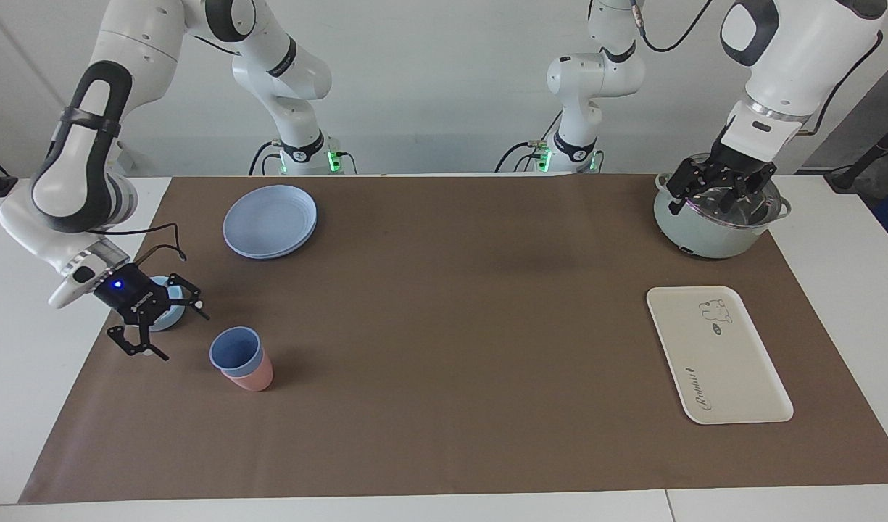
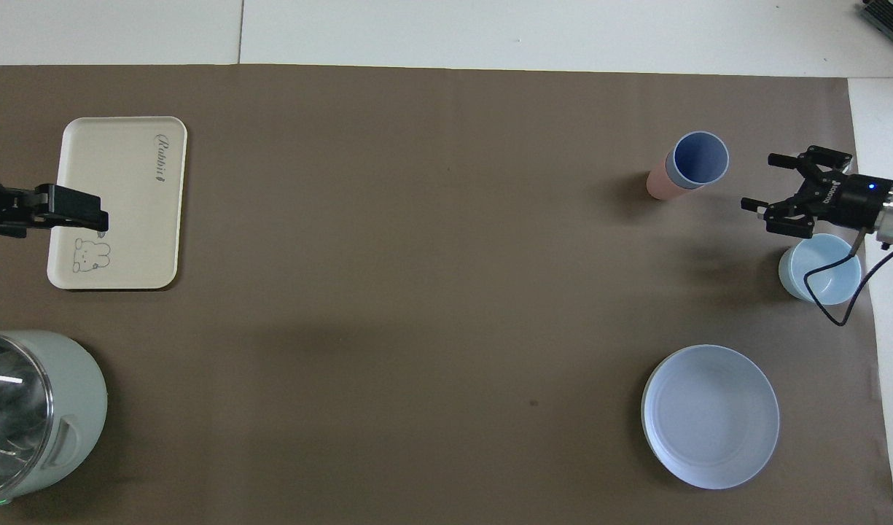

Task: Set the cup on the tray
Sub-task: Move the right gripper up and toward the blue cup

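Observation:
The periwinkle-blue cup (image 1: 235, 349) (image 2: 700, 157) stands upright, nested inside a salmon-pink cup (image 1: 254, 379) (image 2: 660, 184), toward the right arm's end of the table. My right gripper (image 1: 175, 335) (image 2: 761, 181) is open and empty. It hangs low between the cup stack and a light-blue bowl, a short gap from the cup, jaws turned toward it. The cream-white tray (image 1: 715, 362) (image 2: 133, 233) lies flat and bare toward the left arm's end. My left gripper (image 1: 719, 199) (image 2: 82, 211) waits open above the tray.
The light-blue bowl (image 1: 171, 317) (image 2: 821, 273) sits just under the right gripper's wrist, partly hidden by it. Stacked blue plates (image 1: 270, 220) (image 2: 711, 415) lie nearer the robots. A pale-green pot with a glass lid (image 1: 704, 235) (image 2: 45, 408) stands near the left arm's base.

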